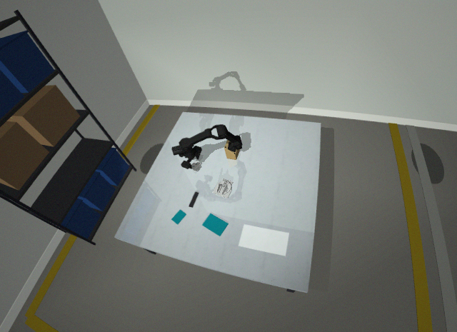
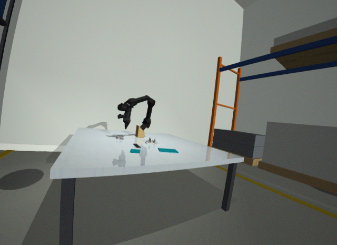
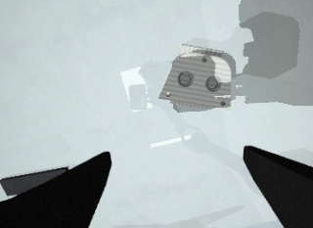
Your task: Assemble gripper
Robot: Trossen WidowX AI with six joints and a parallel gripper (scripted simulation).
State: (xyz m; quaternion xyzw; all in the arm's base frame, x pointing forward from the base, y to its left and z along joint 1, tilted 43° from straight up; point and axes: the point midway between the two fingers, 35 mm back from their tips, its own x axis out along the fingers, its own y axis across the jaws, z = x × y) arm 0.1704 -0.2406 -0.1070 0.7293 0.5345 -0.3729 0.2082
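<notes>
The gripper base lies flat on the table, with the two jaws on top of it. The views are too small to tell whether their gear teeth mesh. The housing plate lies apart on the table, to the left of the base in the top view. It is pale and striped, with two round openings and small holes in the wrist view. My gripper is open and empty, high above the table near the housing plate. Its fingertips are hidden in the top view.
A wooden block stands at the arm's foot. A black bar lies left of the gripper base. Two teal pads and a white sheet lie farther from the arm.
</notes>
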